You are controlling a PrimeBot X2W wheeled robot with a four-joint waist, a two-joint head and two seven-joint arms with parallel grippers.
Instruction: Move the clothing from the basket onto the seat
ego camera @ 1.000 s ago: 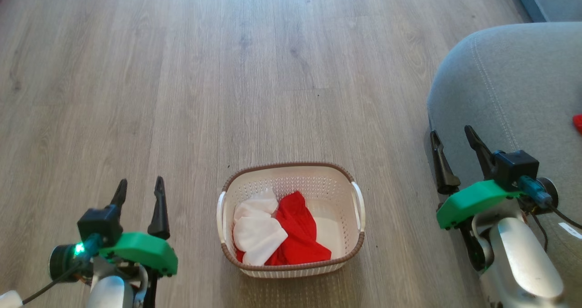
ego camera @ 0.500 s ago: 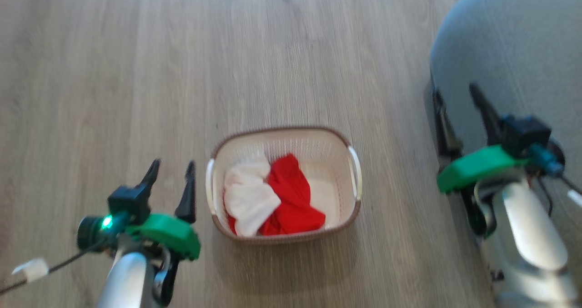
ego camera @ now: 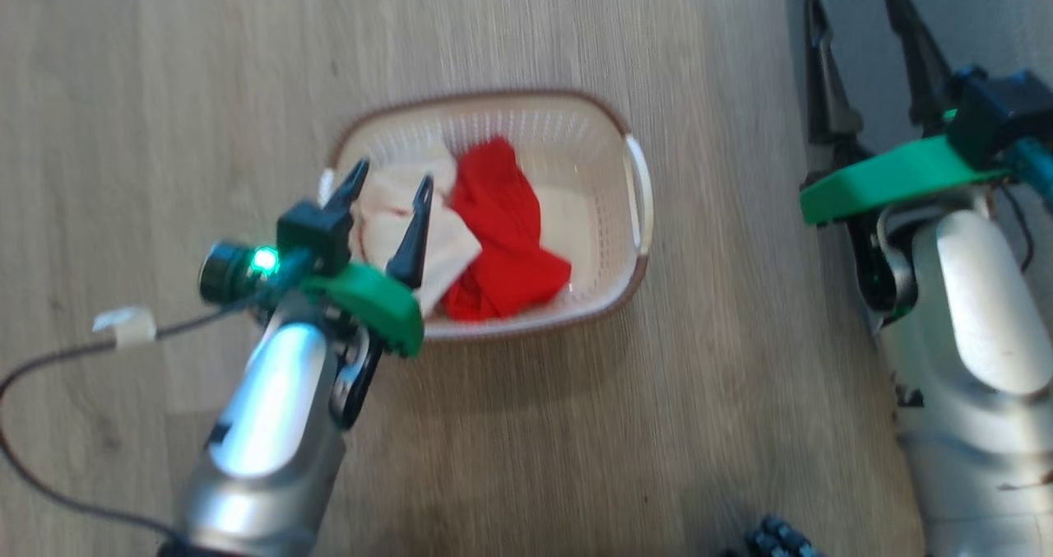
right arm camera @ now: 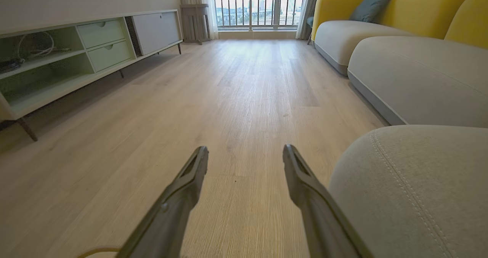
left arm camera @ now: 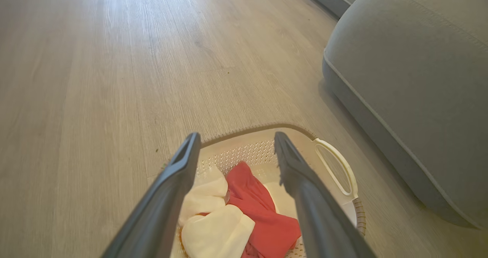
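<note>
Just beneath the spread left pincer [ego camera: 394, 174] lies clothing [ego camera: 502, 211].

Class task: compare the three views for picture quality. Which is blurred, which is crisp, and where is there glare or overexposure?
Head view: motion-blurred, the holes of the basket and the grain of the floor smeared, with bright glare on the left forearm. Left wrist view: crisp on the clothing and seat. Right wrist view: crisp, though the window is washed out bright.

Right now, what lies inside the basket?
White pieces and a red garment lie in the basket. Whatever is beneath them is covered; beside the red one the basket is bare.
</note>
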